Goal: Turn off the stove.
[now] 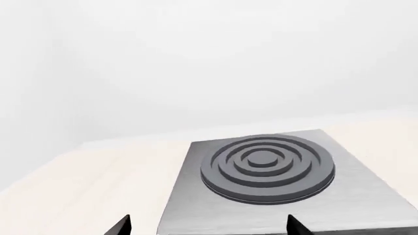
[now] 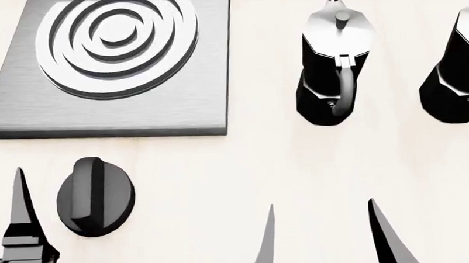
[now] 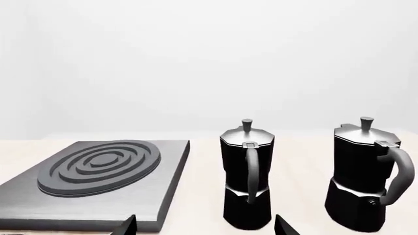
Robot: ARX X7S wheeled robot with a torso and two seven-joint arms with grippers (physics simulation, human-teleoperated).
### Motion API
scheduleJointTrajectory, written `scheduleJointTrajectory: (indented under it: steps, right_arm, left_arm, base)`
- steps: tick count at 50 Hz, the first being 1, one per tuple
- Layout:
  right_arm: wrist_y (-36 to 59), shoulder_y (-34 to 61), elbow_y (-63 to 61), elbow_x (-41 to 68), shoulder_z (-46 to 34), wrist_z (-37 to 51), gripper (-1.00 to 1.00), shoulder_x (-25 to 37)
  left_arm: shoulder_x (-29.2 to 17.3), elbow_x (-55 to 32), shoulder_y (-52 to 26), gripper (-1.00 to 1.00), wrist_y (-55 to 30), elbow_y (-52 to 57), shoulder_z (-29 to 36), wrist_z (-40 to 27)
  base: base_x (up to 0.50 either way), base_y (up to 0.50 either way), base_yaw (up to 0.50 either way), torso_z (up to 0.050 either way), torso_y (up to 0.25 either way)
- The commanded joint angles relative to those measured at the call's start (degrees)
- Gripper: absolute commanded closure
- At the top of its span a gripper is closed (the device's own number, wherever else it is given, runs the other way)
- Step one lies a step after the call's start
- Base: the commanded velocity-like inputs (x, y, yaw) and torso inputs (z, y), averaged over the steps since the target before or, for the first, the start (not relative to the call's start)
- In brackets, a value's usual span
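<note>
Pale cream tabletop (image 2: 244, 166) under both arms, white backdrop beyond. Nearest, in the head view: left gripper (image 2: 23, 232), of which only one dark finger (image 2: 20, 203) shows there; its wrist view shows two tips spread apart, holding nothing. Just beside that finger, at its 3 o'clock, lies the knob (image 2: 94, 196), its ridge running roughly 12-to-6. Right gripper (image 2: 324, 239), fingers parted and empty, sits well apart from the knob, which lies at its 9 o'clock; the left arm is judged the nearer. Farther, at the knob's 12 o'clock: the stove (image 2: 109, 115). Farthest right, at 1 to 2 o'clock: two moka pots (image 2: 334, 63).
</note>
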Motion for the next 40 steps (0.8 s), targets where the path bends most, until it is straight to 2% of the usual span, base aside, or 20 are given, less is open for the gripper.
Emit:
scheduleJointTrajectory:
  steps: [1,19,40]
  right_arm:
    - [1.26,2.64,-0.19,0.97,0.45,0.35,-1.00,-0.45]
    - [10.44,10.70,-5.05,3.94,1.68,2.75,-1.00,-0.75]
    - [16.83,16.91,-8.86,7.04,2.17,4.74,-1.00,-0.67]
  left_arm:
    - [-0.39,-1.98,-1.04,-1.00,0.49,4.41,0.35,2.99]
    - [-0.68,-5.74,-6.29,-1.00,-4.51,10.37,-0.59,3.78]
    - [-0.93,-8.70,-10.64,-1.00,-8.41,15.63,-1.92,2.74]
  base:
    - [0.00,0.00,0.00,0.000,0.000]
    - [0.00,0.00,0.00,0.000,0.000]
    - [0.00,0.00,0.00,0.000,0.000]
